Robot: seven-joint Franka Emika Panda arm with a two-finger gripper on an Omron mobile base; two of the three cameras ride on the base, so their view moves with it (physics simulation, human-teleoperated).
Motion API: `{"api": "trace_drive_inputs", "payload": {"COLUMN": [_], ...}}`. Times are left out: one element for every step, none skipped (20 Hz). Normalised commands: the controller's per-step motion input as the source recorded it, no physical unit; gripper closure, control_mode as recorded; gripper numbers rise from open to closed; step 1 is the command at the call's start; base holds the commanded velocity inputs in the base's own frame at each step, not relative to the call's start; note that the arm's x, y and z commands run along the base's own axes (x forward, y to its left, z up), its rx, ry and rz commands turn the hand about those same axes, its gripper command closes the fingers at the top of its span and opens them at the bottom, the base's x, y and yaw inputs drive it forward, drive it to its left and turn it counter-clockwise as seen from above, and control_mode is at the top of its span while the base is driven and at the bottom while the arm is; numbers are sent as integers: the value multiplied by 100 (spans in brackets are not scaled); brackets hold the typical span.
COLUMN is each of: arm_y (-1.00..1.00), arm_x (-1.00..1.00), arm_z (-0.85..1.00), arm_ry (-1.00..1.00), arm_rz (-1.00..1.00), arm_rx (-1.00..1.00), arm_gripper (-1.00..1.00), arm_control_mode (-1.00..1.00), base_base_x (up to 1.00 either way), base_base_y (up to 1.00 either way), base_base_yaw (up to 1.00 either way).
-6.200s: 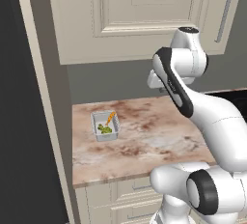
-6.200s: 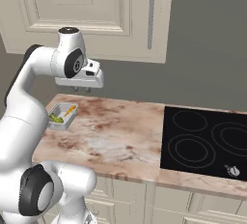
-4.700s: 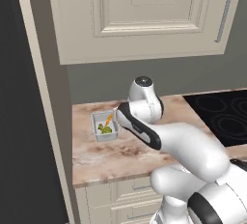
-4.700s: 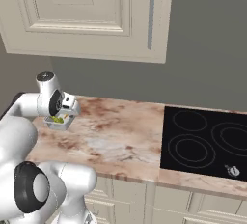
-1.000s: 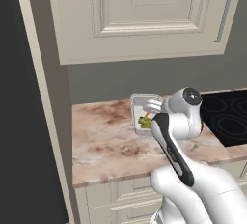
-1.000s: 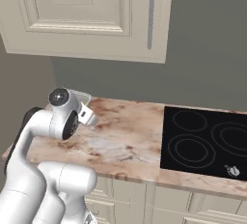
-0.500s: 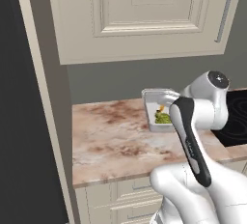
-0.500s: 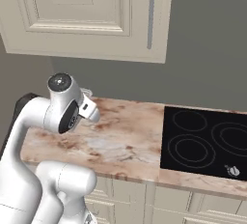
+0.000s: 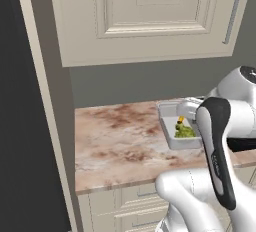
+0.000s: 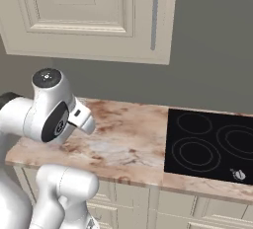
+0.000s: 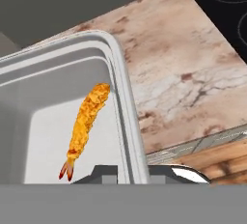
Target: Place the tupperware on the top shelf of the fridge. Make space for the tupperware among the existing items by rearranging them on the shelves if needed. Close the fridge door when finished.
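At the far left of the left base view a dark fridge [image 9: 20, 126] side is seen, with a beige panel beside it. To its right the marbled worktop [image 9: 115, 141] is spread beneath a cream wall cupboard [image 9: 145, 16]. Further right, the tupperware [image 9: 176, 132] is seen tilted, just beside the white arm, its green food and an orange strip visible inside. It appears to be raised off the worktop. The end effector [image 9: 190, 110] is placed at the tub's right rim, largely hidden by the arm.

In the hand view, the tub wall [image 11: 126, 117] is seen passing between the two finger tips at the bottom, so the end effector is taken to be clamped on the rim. An orange strip [image 11: 87, 121] lies inside. The worktop and a black hob [image 11: 226, 1] are seen beyond.

In the right base view, the hob [image 10: 212, 144] is set into the worktop at the right.
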Motion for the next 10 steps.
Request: {"api": "trace_drive_inputs", "payload": {"arm_y": [-14, -13, -7, -1, 0, 0, 0, 0, -1, -1], "arm_x": [-70, -68, -47, -32, -11, 0, 0, 0, 0, 4], "arm_z": [16, 28, 51, 61, 73, 82, 91, 96, 98, 88], "arm_ry": [0, 0, 0, 0, 0, 0, 0, 0, 0, 0], "arm_rz": [0, 0, 0, 0, 0, 0, 0, 0, 0, 0], "arm_rx": [0, 0, 0, 0, 0, 0, 0, 0, 0, 0], "arm_gripper": [100, 100, 100, 100, 100, 100, 100, 100, 100, 100], "arm_control_mode": [-100, -100, -100, -100, -100, -100, -100, -100, -100, -100], "base_base_x": [0, 0, 0, 0, 0, 0, 0, 0, 0, 0], "base_base_y": [0, 0, 0, 0, 0, 0, 0, 0, 0, 0], "base_base_yaw": [0, 0, 0, 0, 0, 0, 0, 0, 0, 0]}}
